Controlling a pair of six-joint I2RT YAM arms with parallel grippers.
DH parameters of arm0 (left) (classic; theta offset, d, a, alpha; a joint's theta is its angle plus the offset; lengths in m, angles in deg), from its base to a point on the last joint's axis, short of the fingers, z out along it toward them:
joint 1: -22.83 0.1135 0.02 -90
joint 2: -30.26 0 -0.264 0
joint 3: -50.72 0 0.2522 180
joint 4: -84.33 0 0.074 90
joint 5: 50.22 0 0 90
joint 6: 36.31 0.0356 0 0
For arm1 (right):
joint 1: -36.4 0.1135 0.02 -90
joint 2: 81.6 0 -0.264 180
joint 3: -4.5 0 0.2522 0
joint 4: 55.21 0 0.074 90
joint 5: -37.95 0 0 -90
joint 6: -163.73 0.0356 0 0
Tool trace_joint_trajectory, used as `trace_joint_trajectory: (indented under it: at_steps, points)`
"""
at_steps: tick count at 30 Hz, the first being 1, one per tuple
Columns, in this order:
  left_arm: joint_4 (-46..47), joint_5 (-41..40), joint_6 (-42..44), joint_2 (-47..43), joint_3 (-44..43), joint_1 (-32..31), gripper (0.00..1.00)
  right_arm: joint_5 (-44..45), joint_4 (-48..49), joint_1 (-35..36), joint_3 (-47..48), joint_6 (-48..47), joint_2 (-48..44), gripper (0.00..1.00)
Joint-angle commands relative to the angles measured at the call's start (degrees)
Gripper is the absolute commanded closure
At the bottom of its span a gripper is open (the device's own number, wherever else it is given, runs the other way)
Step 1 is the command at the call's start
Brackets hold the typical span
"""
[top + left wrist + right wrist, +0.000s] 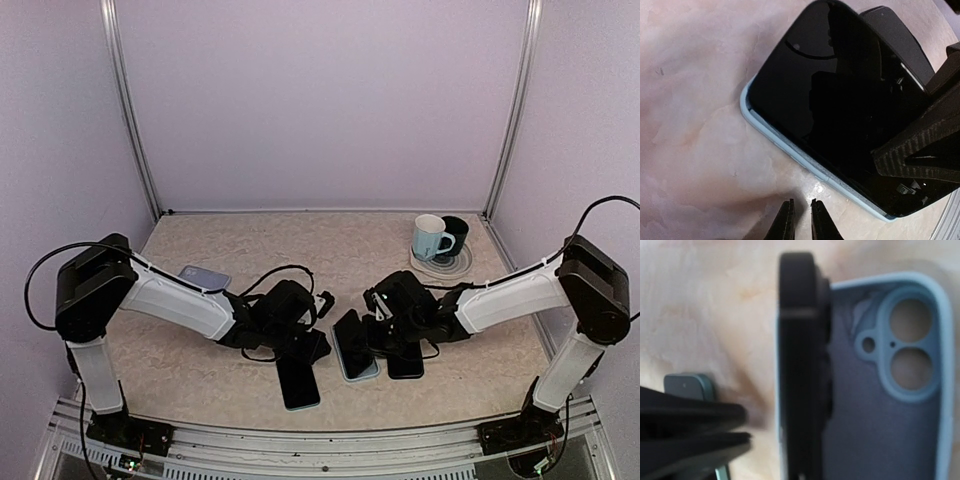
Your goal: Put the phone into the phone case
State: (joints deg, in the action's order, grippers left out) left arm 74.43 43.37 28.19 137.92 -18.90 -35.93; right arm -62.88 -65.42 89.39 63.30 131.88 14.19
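From the top external view, the black glass-fronted phone [349,335] lies over the light blue soft phone case [360,372] on the beige marbled tabletop [300,245], in the middle between the two arms. The left jaws are just left of it and the right jaws over its right part. A second dark phone with a blue edge [298,382] lies nearer and to the left, a third dark phone [405,362] lies just right of the case, and a lavender flat case [204,276] rests far left by the left arm [180,300]. At the far right, a pale blue mug [430,238] and a black mug [458,235] stand touching on a round striped coaster [445,265]. In the left wrist view the phone [840,110] covers most of the case [785,147], whose blue rim shows along its near-left edge. The left fingertips [788,215] are almost together over bare tabletop [700,125] and hold nothing, while a carbon-patterned right finger [920,145] rests on the phone's right part. In the right wrist view the phone [802,380] is seen edge-on, tilted, with one long edge along the left wall of the case [865,440] and the lined interior and camera cut-out [910,350] uncovered. The blurred left fingers [690,412] are nearly closed with nothing visible between them, beside a greenish phone corner [690,385].
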Motion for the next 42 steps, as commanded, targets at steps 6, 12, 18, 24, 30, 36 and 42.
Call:
trace_joint_trajectory:
  at_steps: [6, 12, 18, 24, 30, 36, 42]
  points:
    - [2.6, 5.1, -0.7, 5.2, -0.7, -0.7, 0.87, -5.3, 0.0, 0.4, 0.6, -3.6, 2.3, 1.00]
    - [2.3, 4.4, -0.7, 5.4, -1.2, -0.6, 0.87, -7.4, -3.1, -0.6, 0.3, -4.8, 2.5, 0.86]
    - [0.9, 2.0, 0.2, 3.0, -0.2, -0.7, 0.87, -1.3, -14.4, -0.6, 5.4, -9.2, 1.1, 0.50]
    - [0.4, 1.8, 0.5, 3.0, -0.3, -0.7, 0.87, 2.7, -24.2, -0.6, 10.9, -13.5, 1.8, 0.41]
    - [0.3, 1.3, 1.0, 2.8, -0.3, -0.6, 0.87, 6.9, -33.5, -0.2, 15.1, -15.9, 0.4, 0.29]
    - [0.4, 1.7, 0.8, 3.3, -0.4, -0.5, 0.87, 10.4, -37.6, -0.3, 17.7, -18.6, 2.0, 0.38]
    - [0.2, 1.4, 0.7, 3.8, -0.6, -0.4, 0.87, 9.2, -34.0, -0.4, 16.3, -20.3, 6.0, 0.73]
